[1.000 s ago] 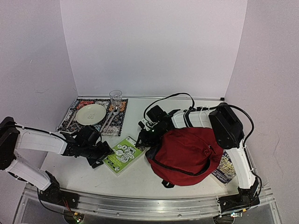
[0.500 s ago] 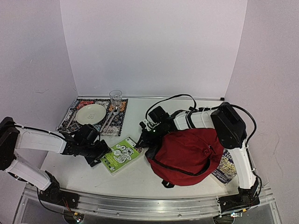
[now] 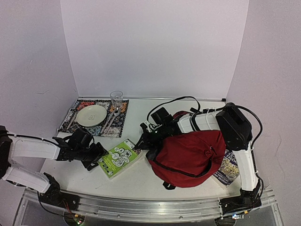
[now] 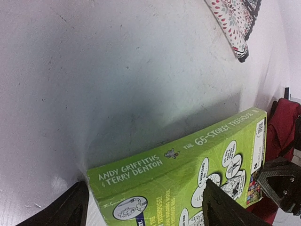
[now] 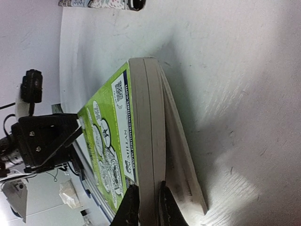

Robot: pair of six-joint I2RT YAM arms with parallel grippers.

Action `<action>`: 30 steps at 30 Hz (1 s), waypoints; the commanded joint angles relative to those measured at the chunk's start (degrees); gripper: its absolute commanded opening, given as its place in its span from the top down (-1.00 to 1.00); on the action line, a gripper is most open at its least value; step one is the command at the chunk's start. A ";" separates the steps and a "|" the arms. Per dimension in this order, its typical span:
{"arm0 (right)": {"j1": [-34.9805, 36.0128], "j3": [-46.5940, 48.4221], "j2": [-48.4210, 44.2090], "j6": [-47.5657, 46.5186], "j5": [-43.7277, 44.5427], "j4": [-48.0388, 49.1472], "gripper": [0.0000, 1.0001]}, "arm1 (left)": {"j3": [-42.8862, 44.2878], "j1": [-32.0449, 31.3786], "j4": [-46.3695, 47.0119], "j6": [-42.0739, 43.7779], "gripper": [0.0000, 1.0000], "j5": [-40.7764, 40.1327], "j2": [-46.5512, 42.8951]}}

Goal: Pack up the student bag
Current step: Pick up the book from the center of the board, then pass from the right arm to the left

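Observation:
The student bag (image 3: 188,155), dark red with black trim, lies at the right of the table; its edge shows in the left wrist view (image 4: 282,122). A green paperback book (image 3: 118,157) lies just left of it. My right gripper (image 3: 142,141) is shut on the book's far corner, pinching the cover and a block of pages (image 5: 148,188) while the other pages splay below. My left gripper (image 3: 96,157) is open, its fingers straddling the book's near spine end (image 4: 146,188). The book's spine and cover (image 4: 188,160) fill the lower right of that view.
A patterned placemat (image 3: 75,117) at the back left holds a plate (image 3: 91,114), a glass (image 3: 116,100) and cutlery (image 3: 112,117). A second book (image 3: 228,169) sticks out from under the bag's right side. The metal front rail (image 3: 141,207) runs along the table's near edge.
The green book has slid a little left and toward the front. My left arm has drawn back left and lowered. My right gripper has followed the book's corner leftward.

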 commanded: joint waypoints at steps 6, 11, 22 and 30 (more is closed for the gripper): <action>-3.27 -3.93 -8.44 10.78 -10.90 13.69 1.00 | -3.08 0.60 5.31 -2.52 -0.75 2.66 -2.77; -4.67 -7.90 -9.66 17.24 -13.48 22.63 1.00 | -4.28 0.63 11.70 -2.46 -0.77 4.70 -1.63; -5.84 -13.25 -10.99 23.92 -16.18 33.41 1.00 | -5.42 0.70 20.01 -1.52 -0.84 5.48 -1.65; -6.16 -15.32 -12.24 27.28 -17.66 39.02 1.00 | -5.63 0.69 24.71 -0.69 -0.88 5.73 1.22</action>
